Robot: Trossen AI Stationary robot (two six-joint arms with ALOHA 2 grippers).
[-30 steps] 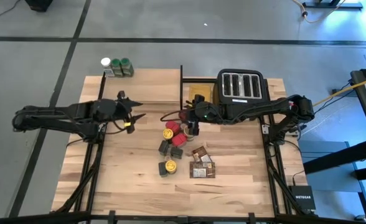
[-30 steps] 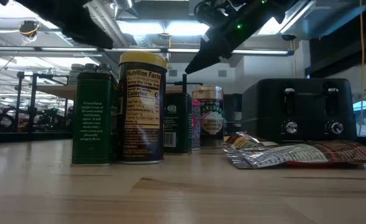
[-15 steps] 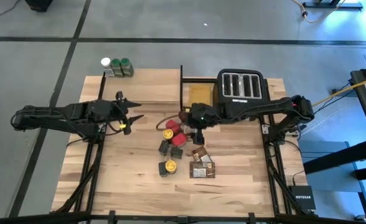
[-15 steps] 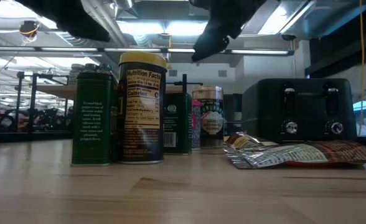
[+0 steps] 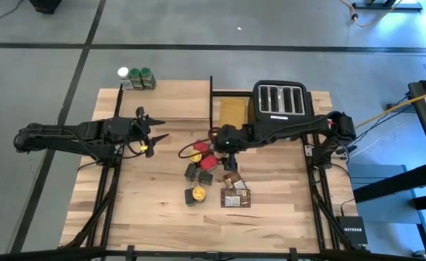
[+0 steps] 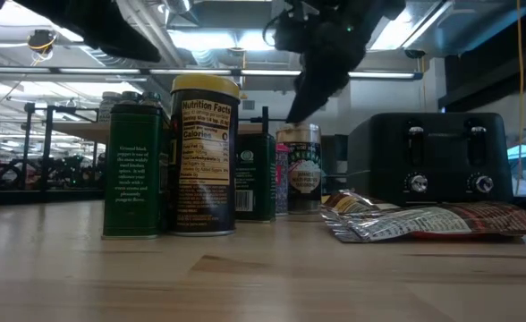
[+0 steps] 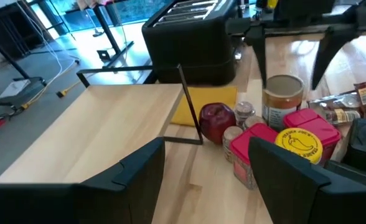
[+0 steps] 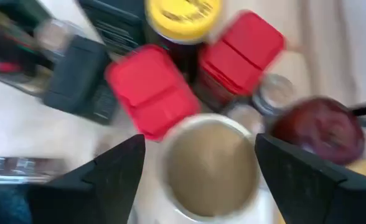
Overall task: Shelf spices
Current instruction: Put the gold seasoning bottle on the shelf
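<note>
Straddling a round jar with a dull tan-silver lid, the right gripper fingers spread wide, one each side, nothing clasped yet. Crowding that jar: two red square-lidded tins, a yellow-lidded jar, a small clear-capped bottle and a dark red round knob-like object, all touching or just beside. Likely trouble from here: a finger landing on a red lid or nudging the knob instead of slipping down beside the jar, toppling a neighbour; cause, the tight packing of the cluster. Also possible: a closing grip catching two containers at once.

Hovering apart over the tabletop, the left gripper fingers parted and empty, pointed toward the raised light-wood shelf. Standing already at the shelf's far corner, a few green- and white-lidded jars. Lying flat nearby, brown foil packets; beyond, a black four-slot toaster.
</note>
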